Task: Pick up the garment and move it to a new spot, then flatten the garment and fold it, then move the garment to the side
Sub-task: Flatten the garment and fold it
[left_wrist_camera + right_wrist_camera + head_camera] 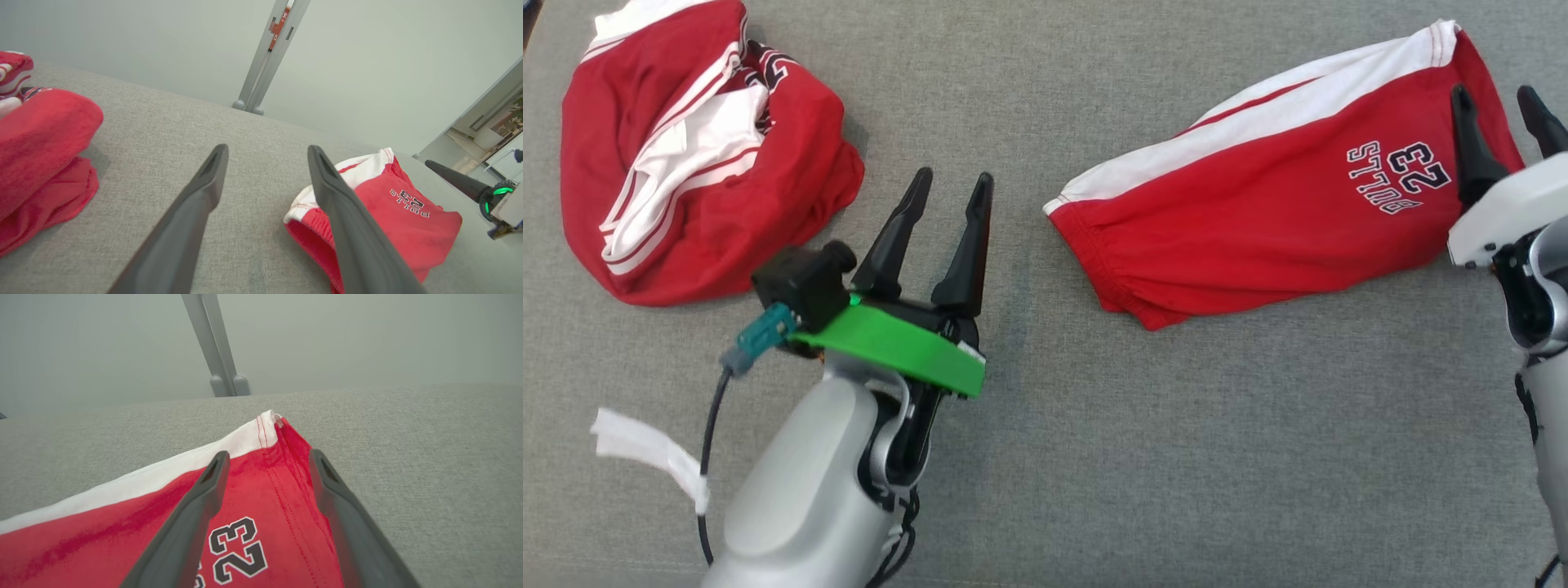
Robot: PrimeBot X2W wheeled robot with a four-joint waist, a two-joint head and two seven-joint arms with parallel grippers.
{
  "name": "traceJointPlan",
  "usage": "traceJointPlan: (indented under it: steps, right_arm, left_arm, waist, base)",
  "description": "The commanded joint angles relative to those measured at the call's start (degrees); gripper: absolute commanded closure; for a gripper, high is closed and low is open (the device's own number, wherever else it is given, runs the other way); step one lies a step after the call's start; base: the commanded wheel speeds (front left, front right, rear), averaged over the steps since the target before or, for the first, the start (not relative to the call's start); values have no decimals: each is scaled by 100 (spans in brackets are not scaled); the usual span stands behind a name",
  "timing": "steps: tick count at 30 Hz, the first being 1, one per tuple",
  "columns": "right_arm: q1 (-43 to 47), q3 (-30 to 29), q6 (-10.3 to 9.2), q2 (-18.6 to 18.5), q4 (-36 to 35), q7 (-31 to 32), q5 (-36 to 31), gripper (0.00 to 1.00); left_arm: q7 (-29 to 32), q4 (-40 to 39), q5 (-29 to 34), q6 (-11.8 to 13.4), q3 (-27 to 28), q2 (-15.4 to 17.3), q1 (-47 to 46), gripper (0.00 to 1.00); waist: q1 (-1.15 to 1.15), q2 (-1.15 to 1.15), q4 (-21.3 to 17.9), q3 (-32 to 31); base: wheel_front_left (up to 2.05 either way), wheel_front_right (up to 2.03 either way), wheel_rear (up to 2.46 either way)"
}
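Grey cloth surface bears folded red garment; both jaws spread, seemingly empty.

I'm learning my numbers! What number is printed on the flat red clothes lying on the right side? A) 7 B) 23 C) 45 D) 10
B: the flat red garment has a dark 23 printed next to the word BULLS, plain to read between the fingers of the right gripper.

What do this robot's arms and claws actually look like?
Both end in a claw of two long, dark, tapering fingers. The left claw sits on a bright green plate atop a smooth silver-grey arm, beside a black box with a teal plug and black cable carrying a white tag. The right claw has a white casing.
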Motion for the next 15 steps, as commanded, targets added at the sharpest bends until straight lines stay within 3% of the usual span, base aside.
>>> traceJointPlan:
  steps: [1, 6, 15]
  right_arm:
    - [167, 136, -5, -158, -114, -111, -65, 0]
    - [483, 170, -4, -511, 157, -216, -125, 0]
    - [250, 63, -4, -1031, 1079, -166, -17, 0]
  left_arm:
    - [-1, -210, 380, 105, 204, -56, 313, 0]
    - [0, -1069, 1860, 476, 694, -268, 1276, 0]
    - [-1, -1758, 2962, 668, 771, -499, 2125, 0]
  waist:
    - [0, 0, -108, -127]
    - [0, 0, 53, -178]
    - [0, 0, 708, -138]
  base:
    - [0, 0, 0]
    - [0, 0, 0]
    - [0, 0, 0]
